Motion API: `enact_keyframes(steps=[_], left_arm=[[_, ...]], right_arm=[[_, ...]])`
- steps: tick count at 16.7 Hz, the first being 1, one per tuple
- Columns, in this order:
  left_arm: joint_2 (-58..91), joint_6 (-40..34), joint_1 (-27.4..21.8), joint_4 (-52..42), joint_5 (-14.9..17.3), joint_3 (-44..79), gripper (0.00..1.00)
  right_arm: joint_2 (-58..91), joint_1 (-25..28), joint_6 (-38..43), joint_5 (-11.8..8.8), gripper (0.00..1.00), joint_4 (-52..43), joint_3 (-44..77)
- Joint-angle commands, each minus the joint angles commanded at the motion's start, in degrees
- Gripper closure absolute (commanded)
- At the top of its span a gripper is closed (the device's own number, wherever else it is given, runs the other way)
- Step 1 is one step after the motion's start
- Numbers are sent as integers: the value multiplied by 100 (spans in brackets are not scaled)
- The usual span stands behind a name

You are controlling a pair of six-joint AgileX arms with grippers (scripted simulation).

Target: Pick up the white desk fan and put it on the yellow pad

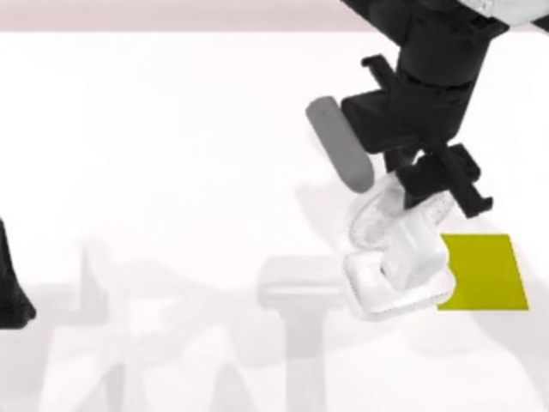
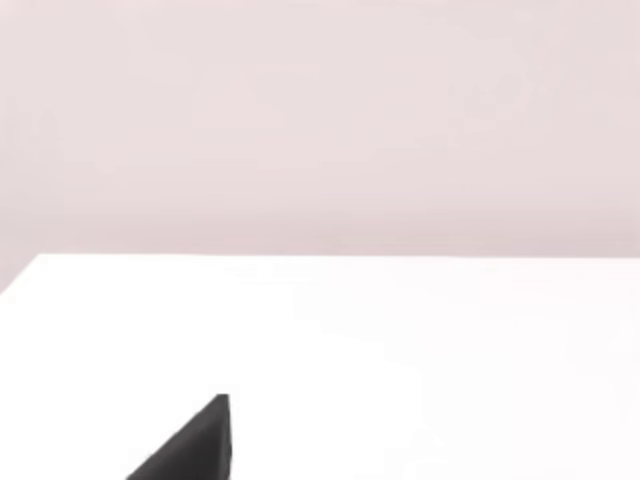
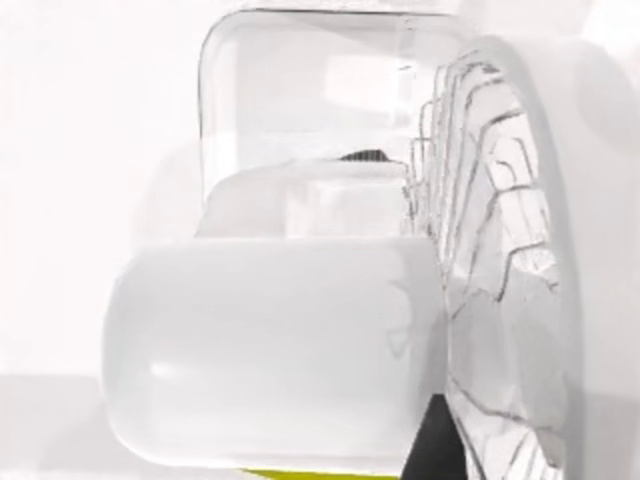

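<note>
My right gripper (image 1: 419,196) is shut on the white desk fan (image 1: 396,257), holding it by the rim of its head. The fan hangs tilted, its grilled head (image 1: 375,215) toward the back and its rounded square base (image 1: 390,292) toward the front. The yellow pad (image 1: 485,272) lies flat just right of the fan, and the base's right edge overlaps the pad's left edge in the top view. The right wrist view is filled by the fan's base (image 3: 270,350) and grille (image 3: 500,300), with one dark fingertip (image 3: 435,445) and a sliver of the yellow pad (image 3: 300,473) below.
My left arm (image 1: 13,292) is parked at the table's left edge; its wrist view shows one dark fingertip (image 2: 190,445) over bare white table. Faint grey shadow shapes (image 1: 296,287) lie left of the fan. A grey rounded part (image 1: 339,142) juts from the right arm.
</note>
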Motion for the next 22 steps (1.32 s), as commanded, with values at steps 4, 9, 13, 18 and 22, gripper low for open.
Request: enact_keyframes(steps=[4, 9, 13, 18, 22], left_arm=[[0, 0, 0, 0, 0, 0, 0], [0, 0, 0, 0, 0, 0, 0], [0, 0, 0, 0, 0, 0, 0], [0, 0, 0, 0, 0, 0, 0], [0, 0, 0, 0, 0, 0, 0]], right_arm=[[14, -22, 165, 17, 100, 14, -41], [86, -75, 1606, 132, 100, 57, -204], [25, -209, 3735, 237, 100, 209, -352], [-267, -474, 7090, 308, 100, 506, -535], [-595, -740, 10067, 291, 100, 713, -710]])
